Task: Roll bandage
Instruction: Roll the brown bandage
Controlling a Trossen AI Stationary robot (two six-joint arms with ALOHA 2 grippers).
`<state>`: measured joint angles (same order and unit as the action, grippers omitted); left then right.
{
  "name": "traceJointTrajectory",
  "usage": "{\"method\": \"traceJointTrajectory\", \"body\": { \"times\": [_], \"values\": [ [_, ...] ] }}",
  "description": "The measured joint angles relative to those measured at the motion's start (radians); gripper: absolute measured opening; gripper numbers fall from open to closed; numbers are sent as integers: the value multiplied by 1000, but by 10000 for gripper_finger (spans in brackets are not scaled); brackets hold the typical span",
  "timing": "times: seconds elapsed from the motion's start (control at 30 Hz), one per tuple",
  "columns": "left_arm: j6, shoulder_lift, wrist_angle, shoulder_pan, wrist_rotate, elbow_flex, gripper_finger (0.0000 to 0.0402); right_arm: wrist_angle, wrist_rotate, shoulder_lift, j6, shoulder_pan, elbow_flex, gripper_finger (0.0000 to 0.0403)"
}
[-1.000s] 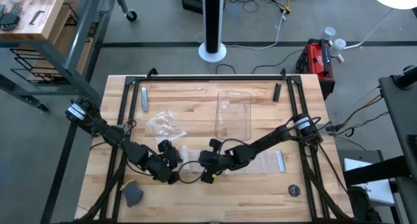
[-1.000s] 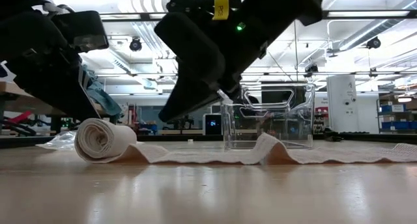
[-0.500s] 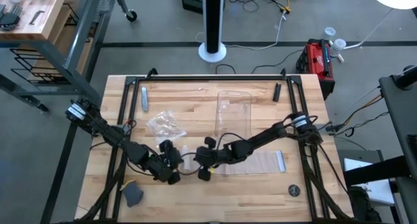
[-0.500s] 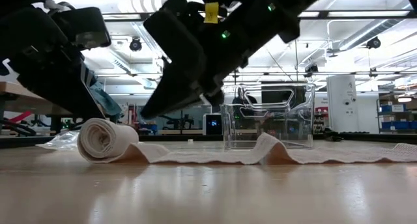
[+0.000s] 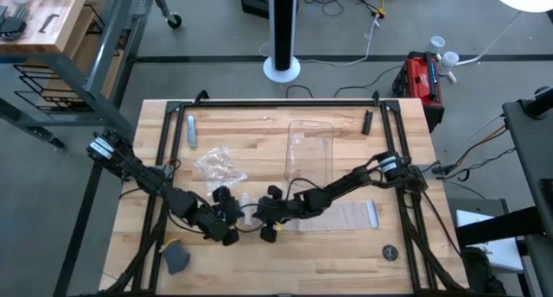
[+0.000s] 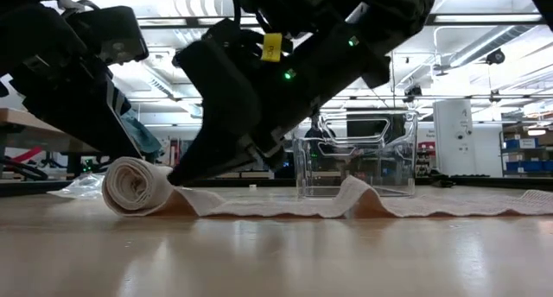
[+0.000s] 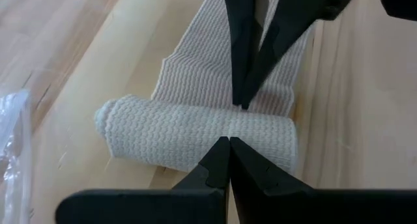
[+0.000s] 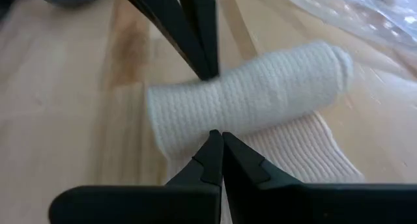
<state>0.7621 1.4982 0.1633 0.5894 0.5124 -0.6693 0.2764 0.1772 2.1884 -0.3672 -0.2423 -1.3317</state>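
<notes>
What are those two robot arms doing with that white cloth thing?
They are rolling up a bandage on the wooden table. One end is already wound into a small roll, and the rest lies flat along the table. The left gripper and the right gripper press against the roll from opposite sides, fingers shut. A clear tray and a crinkly plastic wrapper sit behind, untouched.

1 bandage (image 5: 249, 209), part rolled, part flat strip. 1 clear tray (image 5: 309, 150). 1 crinkled plastic wrapper (image 5: 217, 165). 2 arms, so 2 grippers: left gripper (image 5: 237, 212), right gripper (image 5: 261, 212), 2 fingers each. 1 grey cloth lump (image 5: 177, 258) at the desk edge. 1 grey bar (image 5: 191, 130), 1 small black bar (image 5: 367, 122), 1 round dark disc (image 5: 390, 253). 1 desk (image 5: 259, 267).
</notes>
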Motion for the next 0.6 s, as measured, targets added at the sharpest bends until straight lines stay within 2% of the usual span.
{"method": "traceJointTrajectory", "body": {
  "times": [0.27, 0.43, 0.6],
  "values": [
    [-10, 0, -7, 0, -1, 0, 0, 57, -82, 32, 15, 9, -31, 0],
    [-3, -25, 6, 0, -58, -25, 0, 44, -91, 38, 19, 11, -48, 0],
    [-5, -59, 128, 0, -67, -79, 0, -3, -90, 31, 23, 12, -49, 0]
  ]
}}
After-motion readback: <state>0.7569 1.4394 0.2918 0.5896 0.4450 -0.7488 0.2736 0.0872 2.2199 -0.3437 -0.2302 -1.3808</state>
